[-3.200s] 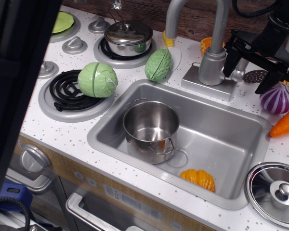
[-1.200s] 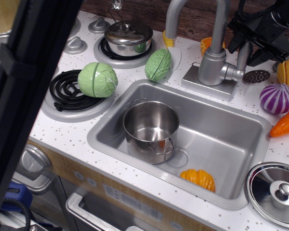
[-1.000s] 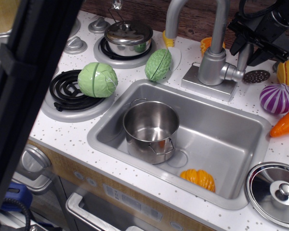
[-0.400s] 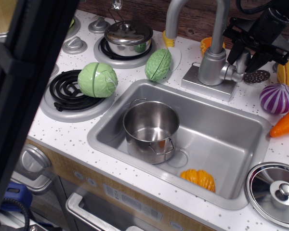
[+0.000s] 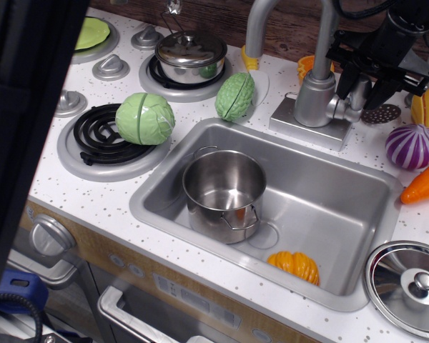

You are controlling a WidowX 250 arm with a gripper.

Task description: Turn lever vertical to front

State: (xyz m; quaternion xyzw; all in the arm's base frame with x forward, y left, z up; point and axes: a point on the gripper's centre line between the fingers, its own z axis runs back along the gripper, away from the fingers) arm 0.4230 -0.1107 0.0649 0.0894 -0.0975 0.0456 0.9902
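Note:
The lever (image 5: 358, 93) is a short silver rod standing roughly upright at the right side of the cylindrical tap body (image 5: 314, 100), joined to it by a stubby knob (image 5: 341, 108). My black gripper (image 5: 362, 87) comes down from the upper right and straddles the lever. One finger (image 5: 342, 77) is to the lever's left and the other to its right. The jaws look closed in on the rod, with no clear gaps beside it. The lever's top is hidden behind the gripper. The tall curved spout (image 5: 324, 28) rises behind.
A steel pot (image 5: 224, 187) and an orange toy squash (image 5: 294, 264) lie in the sink (image 5: 151, 200). A purple onion (image 5: 413, 145), carrot (image 5: 423, 184), strainer (image 5: 381, 113) and pot lid (image 5: 409, 279) are on the right. A cabbage (image 5: 144, 118) sits on the stove. A dark bar (image 5: 21, 128) blocks the left.
My gripper has hardly moved, only slightly left, and its fingers still stand either side of the upright lever. The dark bar at the left has shifted.

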